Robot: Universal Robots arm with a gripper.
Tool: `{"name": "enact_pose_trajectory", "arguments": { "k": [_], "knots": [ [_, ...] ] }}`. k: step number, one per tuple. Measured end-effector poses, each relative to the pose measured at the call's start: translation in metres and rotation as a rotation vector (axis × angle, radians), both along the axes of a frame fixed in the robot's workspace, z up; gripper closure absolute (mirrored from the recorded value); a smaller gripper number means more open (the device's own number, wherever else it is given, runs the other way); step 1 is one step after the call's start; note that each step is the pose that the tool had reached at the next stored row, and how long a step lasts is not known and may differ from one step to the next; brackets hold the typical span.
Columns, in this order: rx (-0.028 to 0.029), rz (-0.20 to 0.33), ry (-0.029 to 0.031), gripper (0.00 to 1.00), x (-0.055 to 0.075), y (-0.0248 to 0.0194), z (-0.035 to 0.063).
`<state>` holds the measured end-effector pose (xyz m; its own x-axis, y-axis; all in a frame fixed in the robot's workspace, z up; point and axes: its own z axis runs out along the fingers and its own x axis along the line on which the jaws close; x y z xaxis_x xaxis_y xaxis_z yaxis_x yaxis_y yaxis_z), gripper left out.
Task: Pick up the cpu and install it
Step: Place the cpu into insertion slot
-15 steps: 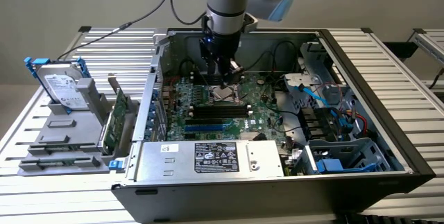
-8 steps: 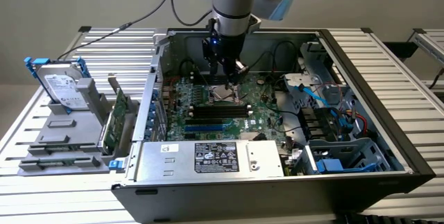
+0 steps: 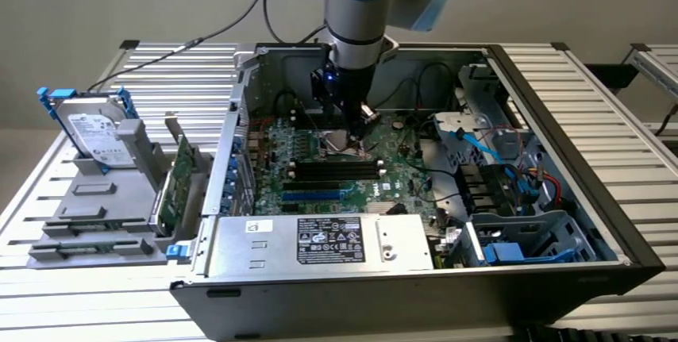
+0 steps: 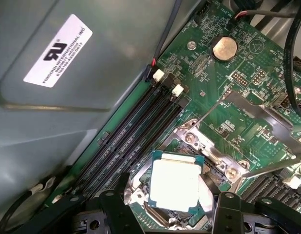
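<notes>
**Cpu lying in the socket, fingers spread wide to either side**

The cpu (image 4: 174,185) lies flat in the socket (image 4: 187,139), its pale metal top facing up and a thin rim of green showing around it. The two black fingers (image 4: 111,207) stand wide apart, one on each side of the socket. The gap between them is broader than the chip, and neither finger touches it. They hold nothing.

A metal retaining frame (image 4: 257,114), hinged at the socket's edge, is lifted clear of the chip. A thin lever rod (image 4: 270,168) runs past just beside the socket.

The socket sits on the green motherboard (image 3: 317,191), which lies in the floor of an open computer case (image 3: 424,310). The arm (image 3: 355,24) comes straight down into the case and ends right over the socket.

Just beside the socket run the long black memory slots (image 4: 136,141), with white clips at one end. Beyond the slots, on the side away from the socket, rises a grey metal panel with a white label (image 4: 58,48). A round coin battery (image 4: 224,48) sits on the board near the socket.

In the exterior view the silver power supply (image 3: 317,243) lies near the socket, against the near wall of the case. Blue cables and a drive cage (image 3: 529,223) fill the end of the case toward that view's right.

Well apart from the socket, outside the case on the exterior view's left, a grey holder (image 3: 101,215) stands on the slatted counter (image 3: 593,88). A silver hard drive (image 3: 94,132) in a blue bracket stands tilted in the holder, and a green circuit card (image 3: 175,183) stands on edge between the holder and the case.
</notes>
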<state>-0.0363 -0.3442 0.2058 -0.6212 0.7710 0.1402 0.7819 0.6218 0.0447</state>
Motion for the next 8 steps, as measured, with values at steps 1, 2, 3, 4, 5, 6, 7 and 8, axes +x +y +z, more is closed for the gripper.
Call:
{"name": "enact_pose_trajectory", "arguments": {
  "k": [1, 2, 3, 4, 5, 6, 7, 8],
  "knots": [
    [0.0, 0.0, 0.0, 0.33, 0.0012, 0.0, -0.0006],
    [-0.0002, 0.0, 0.0, 0.33, 0.0029, -0.0001, -0.0007],
    [-0.0002, 0.0, 0.0, 0.33, 0.0052, -0.0004, -0.0007],
    [-0.0001, 0.0, 0.0, 0.33, 0.0072, -0.0006, -0.0008],
    [0.0, 0.0, 0.0, 0.33, 0.0086, -0.001, -0.0008],
    [0.0, 0.0, 0.0, 0.33, 0.0091, -0.0015, -0.0008],
    [0.0, 0.0, -0.0001, 0.33, 0.0091, -0.0021, -0.0008],
    [-0.0004, 0.0, -0.0001, 0.33, 0.0091, -0.0028, -0.0008]
  ]
}}
